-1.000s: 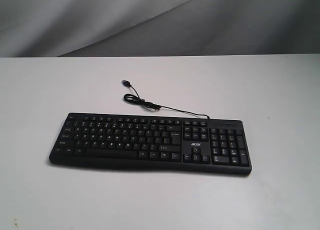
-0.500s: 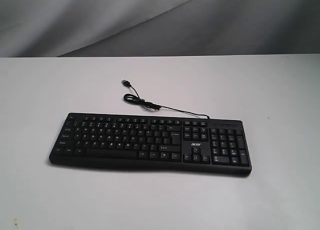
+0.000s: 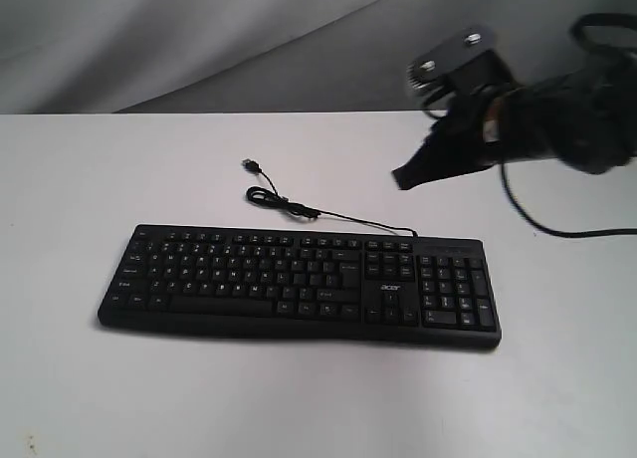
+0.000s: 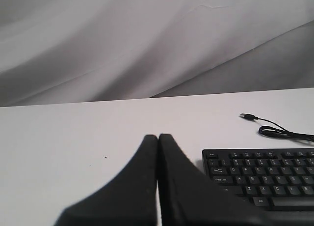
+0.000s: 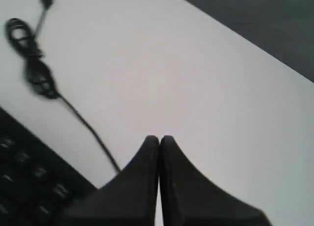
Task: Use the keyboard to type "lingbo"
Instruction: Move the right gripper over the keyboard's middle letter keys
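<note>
The black keyboard (image 3: pixel 299 284) lies flat on the white table, its number pad to the right and its thin cable (image 3: pixel 299 207) trailing behind it. My right gripper (image 3: pixel 403 179) hangs in the air behind the number pad end, its tips pointing down and left, shut with nothing held. The right wrist view shows that gripper (image 5: pixel 159 138) over bare table beside the cable (image 5: pixel 37 73) and a keyboard (image 5: pixel 29 186) corner. My left gripper (image 4: pixel 158 136) is shut and empty, off the left end of the keyboard (image 4: pixel 260 172); the exterior view does not show it.
A white table (image 3: pixel 119 179) carries everything, with a grey draped backdrop (image 3: pixel 199 40) behind. The USB plug (image 3: pixel 249 164) lies loose behind the keyboard. The right arm's cables (image 3: pixel 557 229) hang over the table's right side.
The right arm has come into the exterior view from the upper right. The keyboard and cable lie as before.
</note>
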`<control>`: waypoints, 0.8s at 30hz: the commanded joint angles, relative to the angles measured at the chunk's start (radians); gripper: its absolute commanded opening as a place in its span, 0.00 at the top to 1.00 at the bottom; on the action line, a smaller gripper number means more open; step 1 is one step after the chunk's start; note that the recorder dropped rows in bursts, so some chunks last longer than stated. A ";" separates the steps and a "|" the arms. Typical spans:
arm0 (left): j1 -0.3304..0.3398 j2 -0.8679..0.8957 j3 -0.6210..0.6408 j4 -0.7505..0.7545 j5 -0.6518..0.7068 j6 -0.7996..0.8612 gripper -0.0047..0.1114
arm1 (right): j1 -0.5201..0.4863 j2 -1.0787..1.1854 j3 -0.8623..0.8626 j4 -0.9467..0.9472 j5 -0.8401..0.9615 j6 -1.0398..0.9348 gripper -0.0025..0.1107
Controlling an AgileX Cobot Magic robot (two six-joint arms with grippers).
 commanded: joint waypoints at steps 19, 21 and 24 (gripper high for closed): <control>-0.005 -0.005 0.005 0.000 -0.006 -0.002 0.96 | 0.105 0.351 -0.445 1.138 0.608 -1.229 0.98; -0.005 -0.005 0.005 0.000 -0.006 -0.002 0.96 | 0.113 0.376 -0.445 1.152 0.606 -1.240 0.98; -0.005 -0.005 0.005 0.000 -0.006 -0.002 0.96 | 0.131 0.396 -0.441 1.154 0.602 -1.242 0.98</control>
